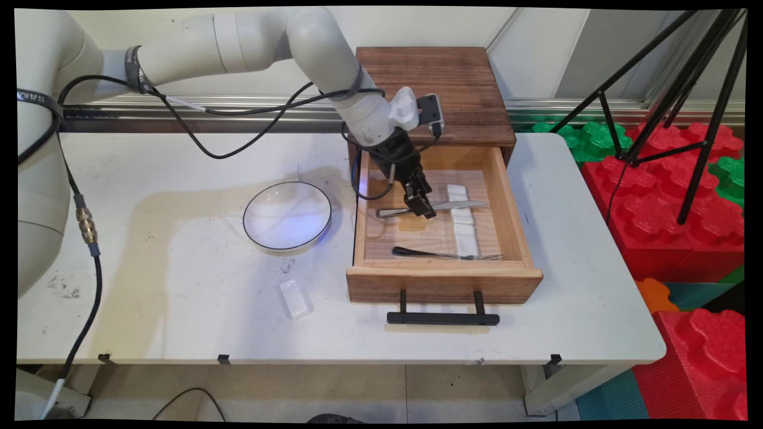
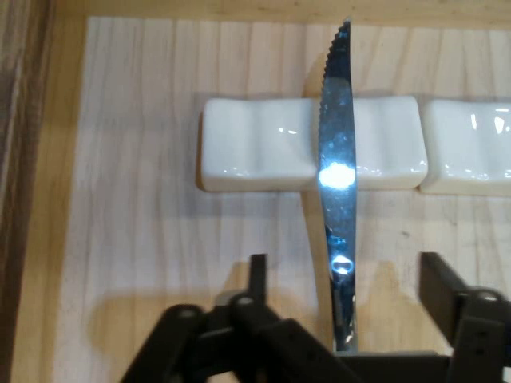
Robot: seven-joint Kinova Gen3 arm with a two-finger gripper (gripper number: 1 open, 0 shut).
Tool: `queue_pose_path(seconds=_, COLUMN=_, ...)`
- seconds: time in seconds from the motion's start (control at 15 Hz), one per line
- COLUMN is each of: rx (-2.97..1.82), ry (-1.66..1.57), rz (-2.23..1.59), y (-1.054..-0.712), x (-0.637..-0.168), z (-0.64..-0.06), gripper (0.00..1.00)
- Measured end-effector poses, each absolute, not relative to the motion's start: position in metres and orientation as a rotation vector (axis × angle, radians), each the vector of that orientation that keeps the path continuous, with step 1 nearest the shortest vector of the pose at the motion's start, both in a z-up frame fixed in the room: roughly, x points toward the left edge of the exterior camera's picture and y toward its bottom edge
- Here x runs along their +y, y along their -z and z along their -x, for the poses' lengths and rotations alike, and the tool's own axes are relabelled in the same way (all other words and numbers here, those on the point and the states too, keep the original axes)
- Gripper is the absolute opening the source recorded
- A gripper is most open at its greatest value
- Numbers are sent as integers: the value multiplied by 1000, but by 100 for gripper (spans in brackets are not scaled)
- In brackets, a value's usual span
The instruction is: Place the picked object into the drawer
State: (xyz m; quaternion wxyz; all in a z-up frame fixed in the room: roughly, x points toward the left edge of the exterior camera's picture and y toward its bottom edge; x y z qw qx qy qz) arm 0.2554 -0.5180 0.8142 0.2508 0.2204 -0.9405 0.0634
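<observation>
My gripper (image 1: pixel 421 205) (image 2: pixel 348 271) reaches down into the open wooden drawer (image 1: pixel 512 202) and stands open. A silver knife (image 1: pixel 456 205) (image 2: pixel 338 175) with a serrated blade runs between its two fingers (image 2: pixel 257 275), and neither finger touches it. The blade lies across a white ceramic rest (image 1: pixel 457 193) (image 2: pixel 263 144). A second white rest (image 1: pixel 468 238) (image 2: pixel 471 144) lies end to end with the first. A dark-handled fork (image 1: pixel 444 255) lies along the drawer's front, its tines at that second rest.
The drawer belongs to a dark-topped wooden box (image 1: pixel 435 83) at the table's back; its black handle (image 1: pixel 442 318) juts toward the near edge. A round black-rimmed plate (image 1: pixel 287 215) sits left of the drawer. A small white block (image 1: pixel 295 299) lies near the front.
</observation>
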Motion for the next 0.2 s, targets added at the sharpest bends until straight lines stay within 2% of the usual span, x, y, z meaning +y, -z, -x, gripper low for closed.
queue_pose_path(seconds=0.2, rx=-2557, ry=-187, rz=-602, y=-815, x=-519, z=-256, gripper=100)
